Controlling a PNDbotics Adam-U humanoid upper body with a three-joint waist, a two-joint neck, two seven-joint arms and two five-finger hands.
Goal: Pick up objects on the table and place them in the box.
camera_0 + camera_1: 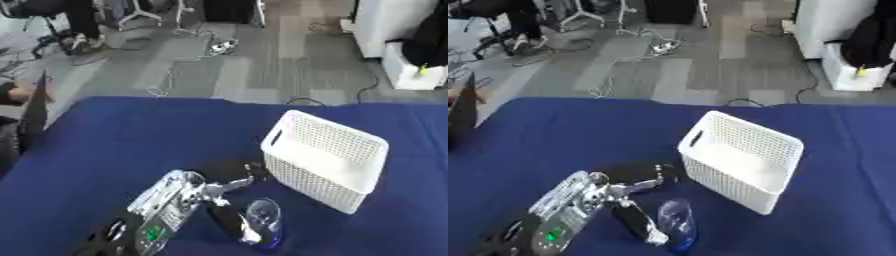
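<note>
While left hand [229,187] touches clear object [263,220], white basket [325,159] beside

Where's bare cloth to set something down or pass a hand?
Free: the blue tablecloth left of and behind the white basket, and the strip on its right. Crowded: front centre, where the left hand and a clear cup sit beside the basket.

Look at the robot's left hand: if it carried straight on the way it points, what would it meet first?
Probably the white basket. The left hand points up and right toward the basket's near wall, with only blue table cloth between them; depth is unclear.
</note>
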